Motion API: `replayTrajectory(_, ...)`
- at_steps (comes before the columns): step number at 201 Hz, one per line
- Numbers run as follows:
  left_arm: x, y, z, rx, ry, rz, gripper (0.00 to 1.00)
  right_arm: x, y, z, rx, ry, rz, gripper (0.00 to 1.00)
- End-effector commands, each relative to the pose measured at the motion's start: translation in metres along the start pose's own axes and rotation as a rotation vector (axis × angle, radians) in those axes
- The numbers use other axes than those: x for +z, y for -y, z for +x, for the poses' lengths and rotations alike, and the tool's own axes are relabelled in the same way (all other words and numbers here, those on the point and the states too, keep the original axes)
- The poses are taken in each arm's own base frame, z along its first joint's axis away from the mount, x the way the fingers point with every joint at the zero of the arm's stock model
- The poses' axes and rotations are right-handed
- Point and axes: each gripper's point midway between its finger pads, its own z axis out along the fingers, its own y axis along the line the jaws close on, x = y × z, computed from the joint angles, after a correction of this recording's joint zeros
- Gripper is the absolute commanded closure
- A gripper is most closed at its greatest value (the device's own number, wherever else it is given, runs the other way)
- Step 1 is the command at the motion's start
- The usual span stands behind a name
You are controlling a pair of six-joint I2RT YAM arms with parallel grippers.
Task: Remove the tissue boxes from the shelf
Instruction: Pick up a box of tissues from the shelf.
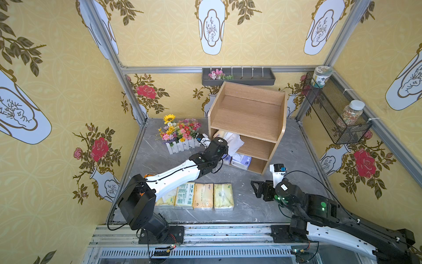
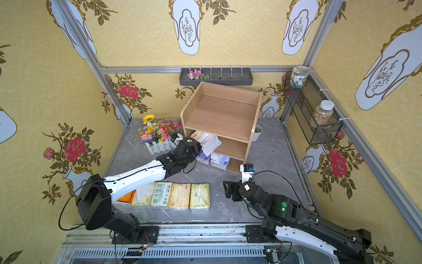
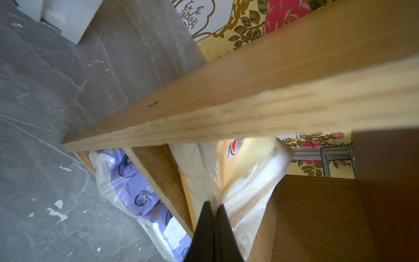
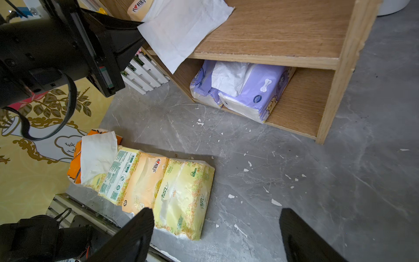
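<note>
The light-wood shelf (image 1: pixel 247 118) stands at the back of the table. On its middle tier, at the left end, lies a cream tissue pack (image 3: pixel 244 163) with a white sheet hanging out (image 4: pixel 181 29). My left gripper (image 3: pixel 213 203) reaches into that tier and is shut on the pack's loose wrap. Two lavender-white packs (image 4: pixel 244 90) lie on the bottom tier. Several packs (image 1: pixel 203 196) lie in a row near the table's front edge, with an orange one (image 4: pixel 77 156) at the left end under my left arm. My right gripper (image 4: pixel 216 231) hangs open over bare table right of the row, holding nothing.
A flower box with a white fence (image 1: pixel 180 134) stands just left of the shelf, close to my left wrist. A small white pot (image 2: pixel 257 132) sits behind the shelf's right side. A dark wall tray (image 1: pixel 238 76) and a wire basket with jars (image 1: pixel 335 112) hang on the walls.
</note>
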Motion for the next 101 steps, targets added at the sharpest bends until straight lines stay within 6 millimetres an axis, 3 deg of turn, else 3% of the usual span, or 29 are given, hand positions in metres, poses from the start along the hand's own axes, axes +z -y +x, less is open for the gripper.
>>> replayTrajectory(1, -0.006, 0.005, -0.004, 0.015, 0.006, 0.028, 0.99, 0.001, -0.006, -0.001, 0.013, 0.003, -0.022, 0.09)
replayTrajectory(59, -0.026, -0.002, 0.001, 0.001, -0.062, 0.065, 1.0, 0.009, -0.031, -0.004, 0.078, -0.004, -0.113, 0.06)
replayTrajectory(101, -0.049, -0.013, 0.008, -0.03, -0.106, 0.103, 1.0, 0.023, -0.065, -0.01, 0.139, 0.003, -0.234, 0.01)
